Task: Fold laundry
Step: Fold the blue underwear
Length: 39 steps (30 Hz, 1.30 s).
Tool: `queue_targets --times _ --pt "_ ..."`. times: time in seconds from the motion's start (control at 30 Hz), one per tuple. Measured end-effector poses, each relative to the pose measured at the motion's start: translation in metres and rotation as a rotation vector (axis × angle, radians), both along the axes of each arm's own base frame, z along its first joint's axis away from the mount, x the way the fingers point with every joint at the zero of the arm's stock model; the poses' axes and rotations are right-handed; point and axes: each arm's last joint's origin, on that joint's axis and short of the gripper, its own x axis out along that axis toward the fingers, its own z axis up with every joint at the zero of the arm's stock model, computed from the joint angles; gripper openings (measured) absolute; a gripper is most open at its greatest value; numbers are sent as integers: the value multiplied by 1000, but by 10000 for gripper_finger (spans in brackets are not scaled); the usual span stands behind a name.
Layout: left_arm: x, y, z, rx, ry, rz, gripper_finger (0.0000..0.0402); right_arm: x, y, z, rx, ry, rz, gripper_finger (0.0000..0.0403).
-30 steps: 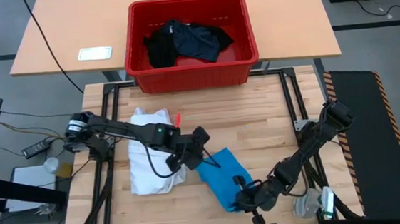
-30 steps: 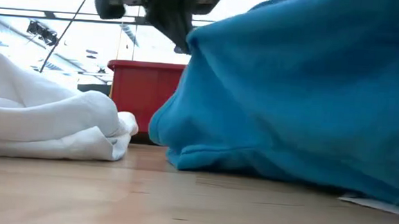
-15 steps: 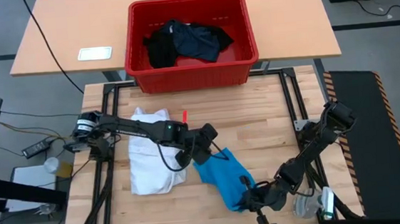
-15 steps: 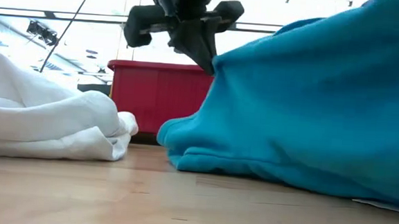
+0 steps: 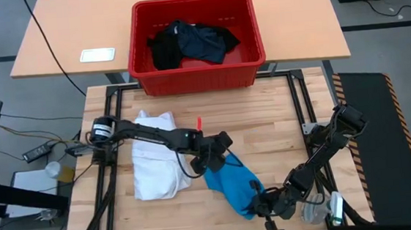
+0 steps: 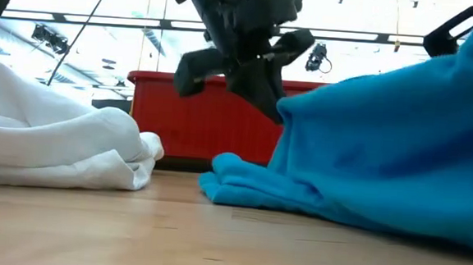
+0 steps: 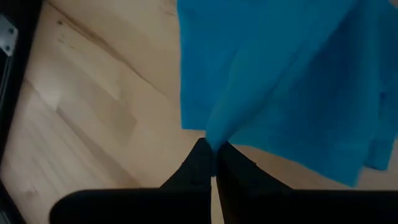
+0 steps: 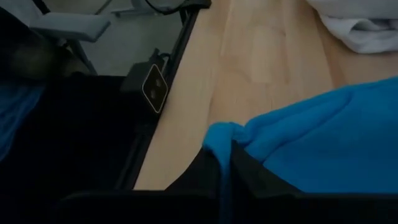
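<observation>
a: why are both claws on the blue piece (image 5: 232, 186)?

b: left gripper (image 5: 222, 153) pinches its far edge shut, right gripper (image 5: 262, 204) clamps the near corner by the table's front edge. guessing they're spreading it flat to fold. white shirt (image 5: 154, 156) sits beside it.

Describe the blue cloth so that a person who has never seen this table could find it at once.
Start from the red crate at the far edge, then go to the near part of the wooden table. The blue cloth lies there, right of the white shirt, pinched between the shut left gripper and the shut right gripper. It is the only bright blue piece; the black garments are in the crate.
</observation>
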Motion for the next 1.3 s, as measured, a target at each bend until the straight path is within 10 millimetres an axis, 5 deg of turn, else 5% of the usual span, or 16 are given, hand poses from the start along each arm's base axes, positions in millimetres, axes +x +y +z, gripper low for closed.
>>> queue_targets --times 0.6,0.8,1.03,1.3 --pt "20 12 -25 -46 -63 76 19 -1 0 -1 1 15 -10 19" --pt "20 10 -27 -58 -56 74 117 -1 0 -1 3 13 -10 19" --pt "15 3 -15 -16 -110 335 254 -1 0 -2 2 20 -14 19" --pt "-1 -28 -23 -263 103 264 254 -2 -2 -4 0 37 -50 19"
